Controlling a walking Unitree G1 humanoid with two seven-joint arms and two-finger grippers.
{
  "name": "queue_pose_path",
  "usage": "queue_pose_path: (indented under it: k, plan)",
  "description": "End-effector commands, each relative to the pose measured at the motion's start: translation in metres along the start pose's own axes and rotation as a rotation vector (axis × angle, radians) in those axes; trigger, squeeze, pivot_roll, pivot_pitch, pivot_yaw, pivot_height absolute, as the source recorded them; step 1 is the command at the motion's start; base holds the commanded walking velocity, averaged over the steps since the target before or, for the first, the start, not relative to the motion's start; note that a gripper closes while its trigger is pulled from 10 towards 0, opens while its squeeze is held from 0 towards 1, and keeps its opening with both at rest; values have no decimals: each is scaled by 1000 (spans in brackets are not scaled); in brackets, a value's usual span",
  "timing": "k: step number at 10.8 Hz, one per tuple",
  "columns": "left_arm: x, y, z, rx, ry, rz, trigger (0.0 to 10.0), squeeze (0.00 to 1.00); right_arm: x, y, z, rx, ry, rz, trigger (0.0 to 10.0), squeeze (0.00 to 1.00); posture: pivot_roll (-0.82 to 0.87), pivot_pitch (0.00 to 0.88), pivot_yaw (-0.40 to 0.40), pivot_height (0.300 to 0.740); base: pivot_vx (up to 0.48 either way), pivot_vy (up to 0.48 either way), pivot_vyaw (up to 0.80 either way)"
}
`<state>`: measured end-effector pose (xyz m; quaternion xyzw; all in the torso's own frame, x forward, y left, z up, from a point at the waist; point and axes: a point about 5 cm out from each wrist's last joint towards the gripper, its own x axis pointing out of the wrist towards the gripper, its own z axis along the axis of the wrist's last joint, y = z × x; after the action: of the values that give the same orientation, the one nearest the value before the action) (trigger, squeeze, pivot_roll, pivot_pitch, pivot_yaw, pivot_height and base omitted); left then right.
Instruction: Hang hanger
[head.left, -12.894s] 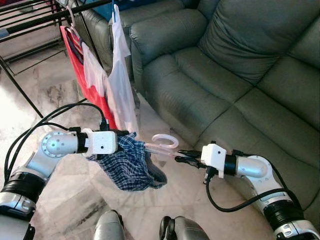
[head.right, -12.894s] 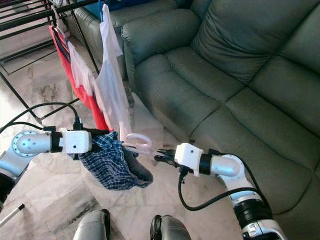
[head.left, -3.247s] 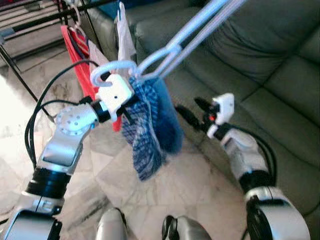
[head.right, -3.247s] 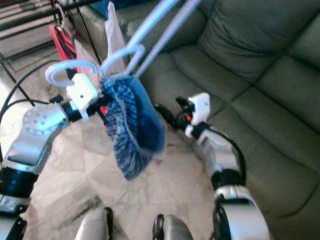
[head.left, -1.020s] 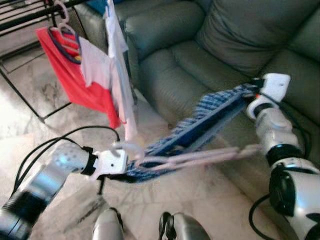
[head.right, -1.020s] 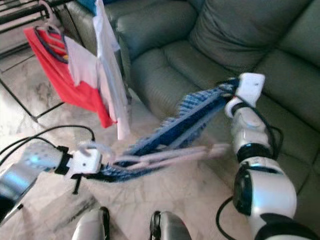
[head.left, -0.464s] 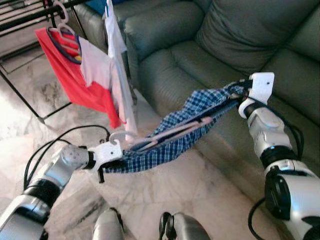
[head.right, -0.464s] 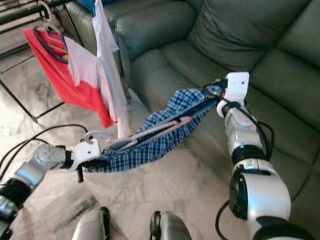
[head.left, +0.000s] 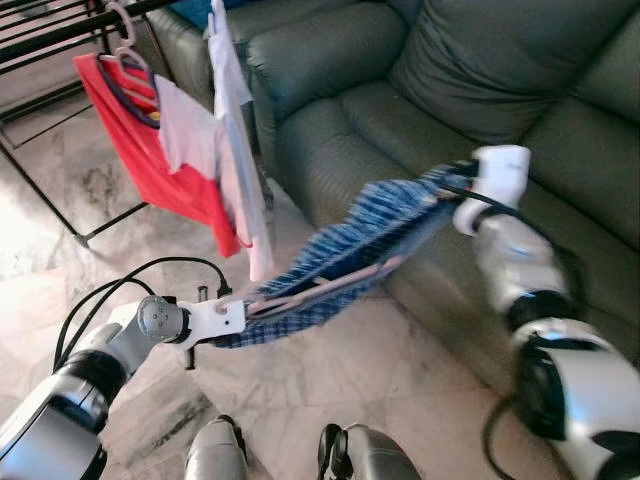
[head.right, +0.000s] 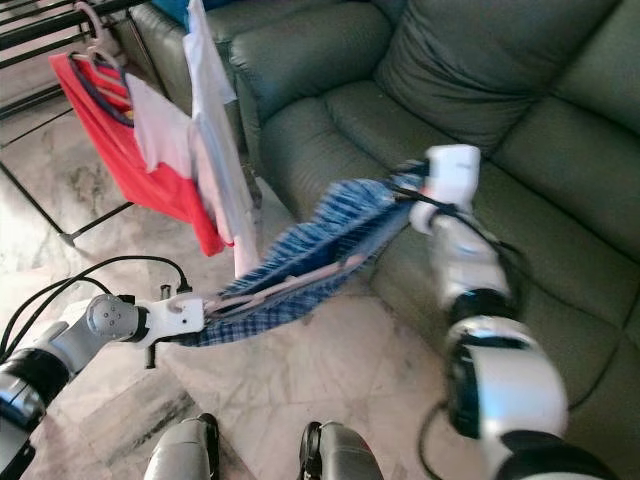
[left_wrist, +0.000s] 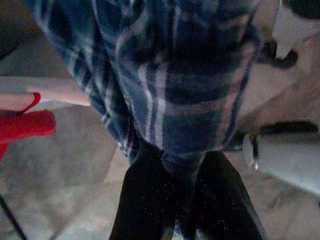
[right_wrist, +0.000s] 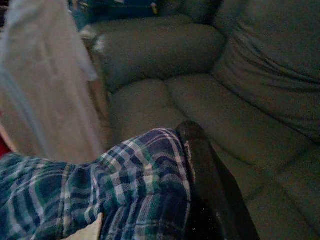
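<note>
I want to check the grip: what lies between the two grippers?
In the eye views, the plaid cloth on its pink hanger stretches from left gripper to right gripper.

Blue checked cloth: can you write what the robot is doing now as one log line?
stage: cloth on hanger | left gripper: shut on blue checked cloth | right gripper: shut on cloth's other end | pink hanger: inside cloth | rack: not reached

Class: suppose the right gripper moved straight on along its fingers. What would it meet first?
Probably the green sofa: the right gripper, shut on the plaid cloth, points towards the seat and armrest, though depth is unclear.
</note>
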<state>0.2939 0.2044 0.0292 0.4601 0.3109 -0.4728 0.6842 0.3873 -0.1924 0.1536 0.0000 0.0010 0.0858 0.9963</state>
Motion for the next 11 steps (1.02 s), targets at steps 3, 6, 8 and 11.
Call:
queue_pose_path:
  k: [3, 6, 8, 11]
  plan:
    - [8, -23, -25, -22, 153, -108, 0, 0, 25, 71, 48, -84, -145, 236, 0, 0, 45, 124, -97, 740, 0, 0, 0]
    - [1, -4, -22, -142, 68, 28, 0, 0, 19, 61, 41, -198, -114, 272, 0, 0, 40, 125, -107, 740, 0, 0, 0]
    - [-8, 8, -18, -191, -28, 83, 0, 0, 8, 28, 24, -225, -63, 166, 0, 0, 41, 126, -106, 740, 0, 0, 0]
    - [-25, 18, -29, -262, -73, 141, 0, 0, -8, 6, -2, -293, 19, 138, 0, 0, 52, 129, -103, 740, 0, 0, 0]
